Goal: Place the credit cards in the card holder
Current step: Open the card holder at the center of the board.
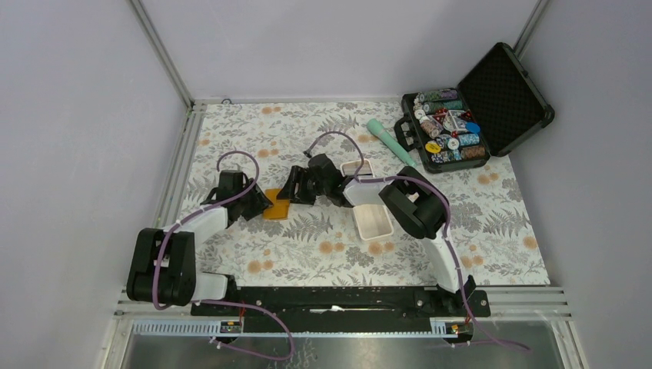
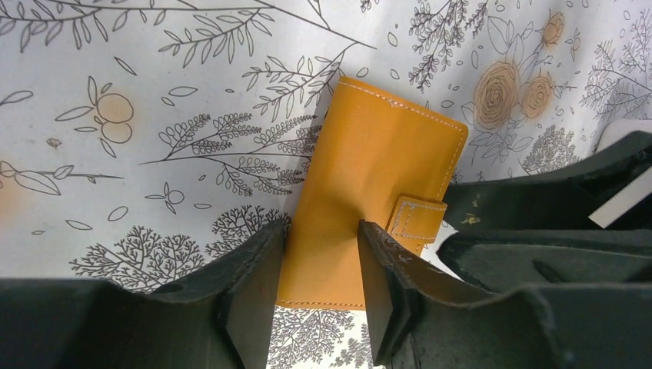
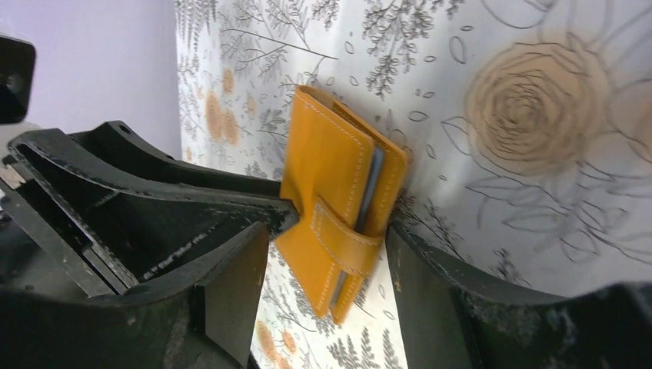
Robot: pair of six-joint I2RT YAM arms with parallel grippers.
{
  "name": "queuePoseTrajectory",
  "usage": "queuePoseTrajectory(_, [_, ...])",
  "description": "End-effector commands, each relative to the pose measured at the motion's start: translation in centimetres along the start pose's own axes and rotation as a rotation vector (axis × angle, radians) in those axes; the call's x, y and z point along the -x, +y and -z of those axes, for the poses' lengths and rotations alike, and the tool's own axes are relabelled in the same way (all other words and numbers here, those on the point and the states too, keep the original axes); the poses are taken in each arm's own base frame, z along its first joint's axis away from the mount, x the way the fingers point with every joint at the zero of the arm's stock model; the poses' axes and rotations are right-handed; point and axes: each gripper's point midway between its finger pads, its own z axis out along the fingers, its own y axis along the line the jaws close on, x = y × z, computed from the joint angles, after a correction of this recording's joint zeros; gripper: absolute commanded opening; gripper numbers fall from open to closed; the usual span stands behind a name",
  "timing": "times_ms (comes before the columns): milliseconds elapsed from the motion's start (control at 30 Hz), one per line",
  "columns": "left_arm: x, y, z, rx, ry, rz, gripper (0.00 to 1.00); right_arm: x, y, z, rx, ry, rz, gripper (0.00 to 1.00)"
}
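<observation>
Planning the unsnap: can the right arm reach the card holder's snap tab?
Likely yes: the right end effector straddles the snap tab of the card holder, nothing between. The left end effector sits beside the tab, not over it.

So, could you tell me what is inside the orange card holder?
The card holder is closed by its tab; only a thin grey-blue edge shows between the covers, and anything else inside is hidden.

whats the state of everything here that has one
holder: closed, tab fastened
case: open, chips inside
tray: upright, looks empty
left gripper: jaws astride holder, grip unclear
right gripper: jaws astride holder, grip unclear
</observation>
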Motion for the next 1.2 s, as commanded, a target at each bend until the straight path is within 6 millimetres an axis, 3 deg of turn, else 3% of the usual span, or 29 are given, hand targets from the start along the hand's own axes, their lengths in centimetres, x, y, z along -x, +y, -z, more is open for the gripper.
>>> queuePoseTrajectory(0, [-0.1, -0.7, 0.2, -0.044, -0.001, 0.012, 0.41, -2.2, -0.2, -1.9, 0.027, 0.073, -0.039, 0.65])
queuePoseTrajectory(133, [-0.2, -0.7, 0.0, -0.049, -0.001, 0.016, 0.37, -2.2, 0.7, -2.6, 0.076, 0.084, -0.041, 0.59])
queuePoseTrajectory(333, [0.3, -1.3, 0.5, -0.081, -0.033, 0.026, 0.36, -1.3, 2.4, -1.6, 0.141, 0.040, 0.015, 0.23])
queuePoseTrajectory(467, [1.3, -3.2, 3.0, -0.152, -0.082, 0.040, 0.45, 0.8, 5.4, 1.0, 0.189, -0.043, 0.129, 0.00])
queuePoseTrajectory(533, [2.0, -4.4, 5.0, -0.199, -0.115, 0.046, 0.53, 1.9, 7.1, 2.9, 0.207, -0.093, 0.213, 0.00])
queuePoseTrajectory(733, [4.1, -7.7, 11.6, -0.274, -0.180, 0.032, 0.97, 3.5, 10.2, 10.3, 0.223, -0.236, 0.538, 0.00])
queuePoseTrajectory(933, [2.2, -10.9, 14.2, -0.374, 0.020, 0.073, 0.99, 1.5, 11.2, 17.3, 0.193, -0.372, 0.925, 0.00])
queuePoseTrajectory(1167, [0.8, -13.6, 16.1, -0.518, 0.142, 0.273, 0.99, 0.2, 12.2, 23.1, 0.209, -0.536, 1.159, 0.00])
